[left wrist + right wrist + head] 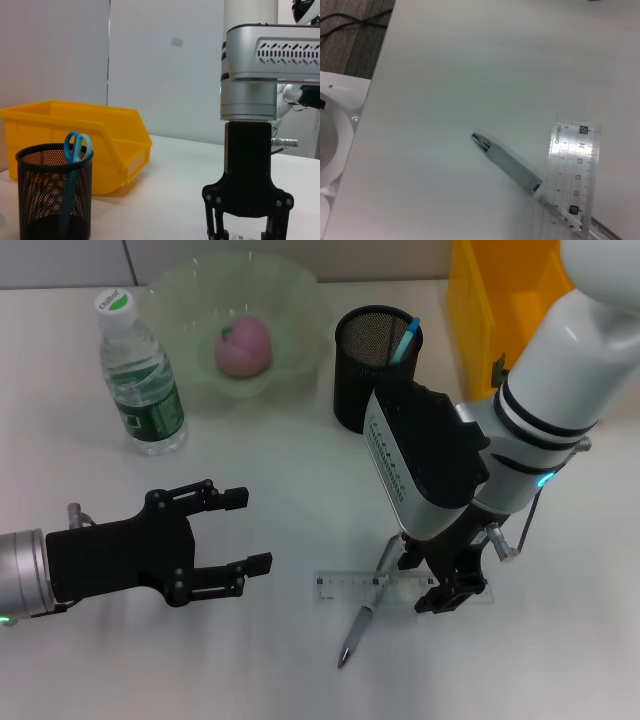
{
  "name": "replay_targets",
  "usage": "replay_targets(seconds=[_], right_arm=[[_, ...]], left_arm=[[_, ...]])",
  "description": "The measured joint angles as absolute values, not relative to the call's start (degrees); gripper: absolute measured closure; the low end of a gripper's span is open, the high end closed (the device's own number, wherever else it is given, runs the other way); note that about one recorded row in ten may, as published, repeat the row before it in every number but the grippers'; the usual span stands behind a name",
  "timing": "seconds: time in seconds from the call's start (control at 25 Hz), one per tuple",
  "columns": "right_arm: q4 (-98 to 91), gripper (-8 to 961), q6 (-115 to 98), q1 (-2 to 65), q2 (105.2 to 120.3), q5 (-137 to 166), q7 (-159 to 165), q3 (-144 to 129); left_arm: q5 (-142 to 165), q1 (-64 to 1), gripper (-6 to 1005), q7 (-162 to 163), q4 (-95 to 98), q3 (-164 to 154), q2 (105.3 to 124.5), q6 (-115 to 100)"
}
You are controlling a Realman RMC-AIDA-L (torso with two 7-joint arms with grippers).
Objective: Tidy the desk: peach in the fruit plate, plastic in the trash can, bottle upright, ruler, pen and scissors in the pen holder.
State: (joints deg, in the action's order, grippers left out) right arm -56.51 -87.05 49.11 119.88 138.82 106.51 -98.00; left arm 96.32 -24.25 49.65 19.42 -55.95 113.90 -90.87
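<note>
R gripper [447, 590] sits low over the clear ruler [350, 588] w/ pen [365, 614] under it, jaws closed on the ruler. L gripper [250, 531] hovers nearby, wide open.

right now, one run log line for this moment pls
right tool low over ruler, pen crossing ruler | left tool open, idle | scissors in pen holder | peach in fruit plate | bottle upright

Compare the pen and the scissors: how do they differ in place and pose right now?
The scissors stand upright inside the black mesh pen holder, while the pen lies flat on the desk. The scissors have blue handles; the pen is grey with a silver tip. The pen crosses the clear ruler, beside the right gripper; the scissors touch neither. The left gripper hovers apart.
</note>
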Motion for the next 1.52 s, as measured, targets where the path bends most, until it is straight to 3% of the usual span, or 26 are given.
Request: replay_targets(seconds=[1.52], right_arm=[[-56.4,508,-84.6,48.6,119.88,138.6,106.5,-100.5]], left_arm=[[96.3,-23.9,202,49.5,19.4,-55.8,113.9,-90.8]])
